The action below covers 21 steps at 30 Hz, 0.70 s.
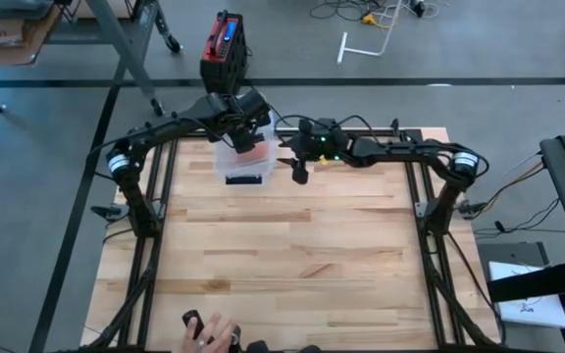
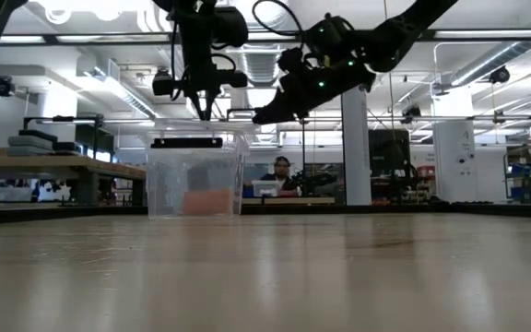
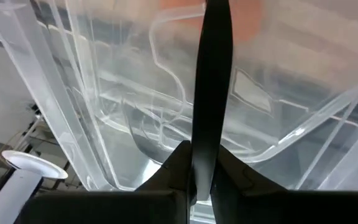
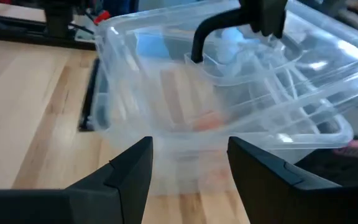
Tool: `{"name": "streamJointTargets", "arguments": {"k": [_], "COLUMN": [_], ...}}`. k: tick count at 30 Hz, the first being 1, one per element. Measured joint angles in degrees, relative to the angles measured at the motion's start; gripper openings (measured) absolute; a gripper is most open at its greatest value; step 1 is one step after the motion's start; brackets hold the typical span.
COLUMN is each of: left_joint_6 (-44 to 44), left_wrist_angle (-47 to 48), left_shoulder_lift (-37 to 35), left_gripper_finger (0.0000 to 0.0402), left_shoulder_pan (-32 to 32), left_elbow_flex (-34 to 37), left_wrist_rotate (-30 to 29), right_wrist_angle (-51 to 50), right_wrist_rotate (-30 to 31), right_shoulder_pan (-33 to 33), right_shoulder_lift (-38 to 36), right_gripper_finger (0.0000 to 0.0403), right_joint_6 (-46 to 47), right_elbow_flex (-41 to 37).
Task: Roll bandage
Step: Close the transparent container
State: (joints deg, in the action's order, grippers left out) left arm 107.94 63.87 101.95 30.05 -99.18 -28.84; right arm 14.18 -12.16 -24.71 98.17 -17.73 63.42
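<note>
Clear plastic box (image 1: 244, 162) is seen on the wooden counter (image 1: 292, 245) (something orange inside). Left hand (image 1: 243, 132) is held closed above it; right hand (image 1: 295, 169) is held open beside it.

A clear, rectangular plastic storage box (image 1: 242, 160) stands upright near the far edge of the light wooden desk (image 1: 282, 255), with a dark latch handle (image 2: 186, 143) along its upper rim. Inside it, resting low on the bottom, lies a salmon-pink bandage (image 2: 207, 201), seen only as a soft pale-orange mass through the translucent walls; its exact form cannot be determined. The box's thin clear lid (image 4: 272, 68) sits tilted above the box opening.
</note>
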Motion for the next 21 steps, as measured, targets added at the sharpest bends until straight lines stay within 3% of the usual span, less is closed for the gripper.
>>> {"name": "streamJointTargets", "arguments": {"k": [8, 13, 17, 21], "left_joint_6": [0.1, 0.4, 0.5, 1.2], "left_wrist_angle": [-2.4, -1.7, -1.5, -1.5], "left_shoulder_lift": [0.0, 0.0, 0.0, 0.0], "left_gripper_finger": [0.0031, 0.002, 0.002, 0.0027], "left_shoulder_pan": [0.4, 0.5, 0.5, 0.4], "left_elbow_flex": [0.0, 0.0, 0.0, 0.0], "left_wrist_rotate": [2.4, 2.4, 2.4, 2.4], "right_wrist_angle": [-6.9, -12.3, -17.8, -18.2], "right_wrist_rotate": [-3.6, -4.0, 2.5, 7.6], "right_shoulder_pan": [0.8, 0.8, -0.3, -0.8], "right_shoulder_lift": [3.2, -0.3, -4.5, -3.5], "right_gripper_finger": [0.021, 0.0203, 0.0199, 0.0198], "right_joint_6": [1.6, 1.0, -1.5, -3.0], "right_elbow_flex": [6.5, 6.7, 6.7, 6.4]}}
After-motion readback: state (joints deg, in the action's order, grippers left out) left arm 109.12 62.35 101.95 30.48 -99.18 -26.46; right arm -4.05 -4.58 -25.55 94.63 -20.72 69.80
